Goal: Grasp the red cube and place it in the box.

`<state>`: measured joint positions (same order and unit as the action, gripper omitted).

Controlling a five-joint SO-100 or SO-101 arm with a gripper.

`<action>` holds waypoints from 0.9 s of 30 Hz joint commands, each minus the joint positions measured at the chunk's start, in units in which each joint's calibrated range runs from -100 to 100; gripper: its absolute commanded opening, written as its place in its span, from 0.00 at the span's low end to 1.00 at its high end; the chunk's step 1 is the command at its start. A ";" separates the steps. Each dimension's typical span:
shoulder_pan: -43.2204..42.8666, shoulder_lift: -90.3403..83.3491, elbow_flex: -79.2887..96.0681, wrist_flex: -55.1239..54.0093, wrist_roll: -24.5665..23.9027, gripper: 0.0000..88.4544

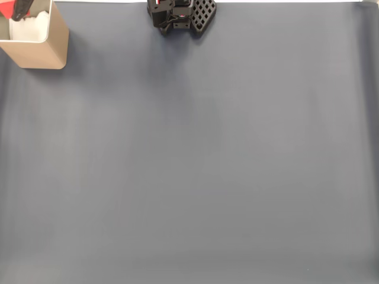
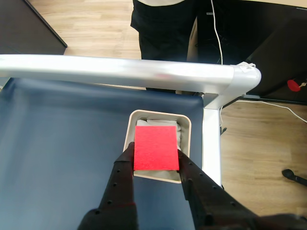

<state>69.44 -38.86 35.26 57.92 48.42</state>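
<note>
Around my workspace I note the following. Table covering [image 1: 207, 165]: dark blue-grey sheet, matte, spread flat across the fixed view, faint creases. Metal rail [image 2: 120, 72]: silver tube running along the far table edge in the wrist view, meeting a white corner joint [image 2: 244, 76] and a white upright leg [image 2: 211, 139]. Floor [image 2: 96, 24]: light wood boards beyond the rail. White cable [image 2: 218, 33]: hanging down, trailing over the floor at right. Dark cabinet [image 2: 29, 28]: upper left corner. Small red object [image 2: 293, 85]: against the black surface at far right, too small to identify.
</note>
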 commanded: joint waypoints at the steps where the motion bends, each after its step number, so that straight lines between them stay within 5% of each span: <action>1: 1.59 -1.69 0.05 -0.29 0.20 0.00; 27: -0.12 -4.21 1.23 -0.70 -0.24 0.00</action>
<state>70.10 -40.69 38.79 57.92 48.42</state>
